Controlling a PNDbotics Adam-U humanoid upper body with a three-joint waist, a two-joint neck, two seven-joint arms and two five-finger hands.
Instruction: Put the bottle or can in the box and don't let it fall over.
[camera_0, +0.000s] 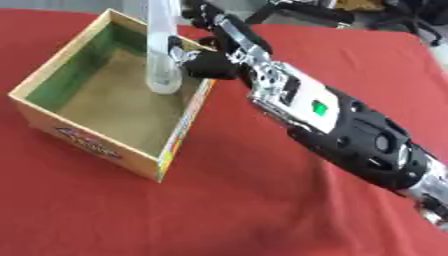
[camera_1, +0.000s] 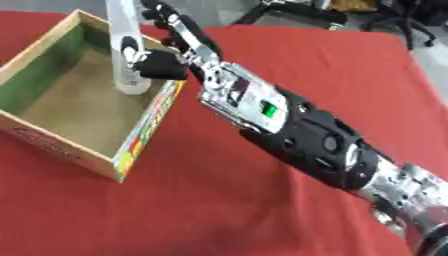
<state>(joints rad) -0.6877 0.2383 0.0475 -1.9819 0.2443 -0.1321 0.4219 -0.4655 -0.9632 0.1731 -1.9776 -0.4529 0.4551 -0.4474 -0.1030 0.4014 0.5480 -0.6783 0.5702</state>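
A tall clear bottle (camera_0: 163, 55) stands upright inside the open wooden box (camera_0: 52, 107), its base on the box floor close to the right wall. My right hand (camera_0: 217, 46) reaches in from the lower right, over the box's right wall. Its fingers (camera_0: 229, 31) stretch out straight beside the bottle's right side, and the thumb tip (camera_0: 181, 53) lies against the bottle. No fingers curl round the bottle. The bottle's top runs past the upper edge of the view. My left hand shows in neither view.
The box sits on a red tablecloth (camera_0: 262, 200), with its green-lined left wall and printed front and right sides. My right forearm (camera_1: 297, 130) crosses the cloth diagonally. Dark chair legs (camera_1: 297, 12) stand beyond the table's far edge.
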